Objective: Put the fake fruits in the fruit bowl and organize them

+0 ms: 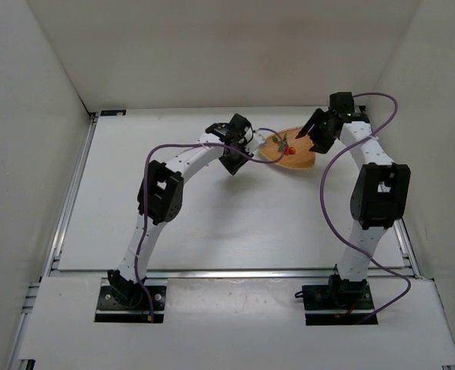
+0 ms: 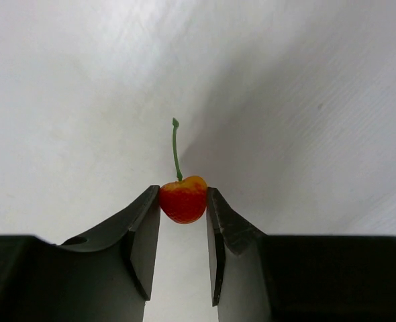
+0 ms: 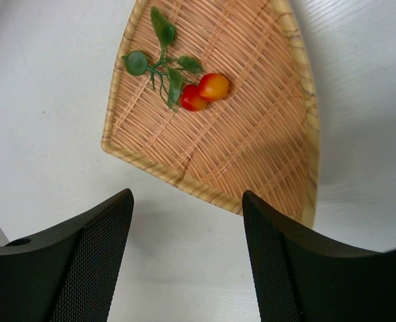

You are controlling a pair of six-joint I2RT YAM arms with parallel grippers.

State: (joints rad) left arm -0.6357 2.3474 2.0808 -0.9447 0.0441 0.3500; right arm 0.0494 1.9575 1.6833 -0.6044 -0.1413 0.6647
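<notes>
Cherry (image 2: pixel 182 202) in left claw (image 2: pixel 183 196) shows only in wrist view.

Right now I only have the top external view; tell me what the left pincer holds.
Observer: The left pincer is shut on a small red-orange fake cherry with a thin green stem.
Operator: Report the right pincer.
Observer: The right pincer is open and empty, facing the tan woven fan-shaped bowl.
Operator: List what's in it.
Observer: Two touching red-orange fake fruits on a green leafy sprig.
</notes>
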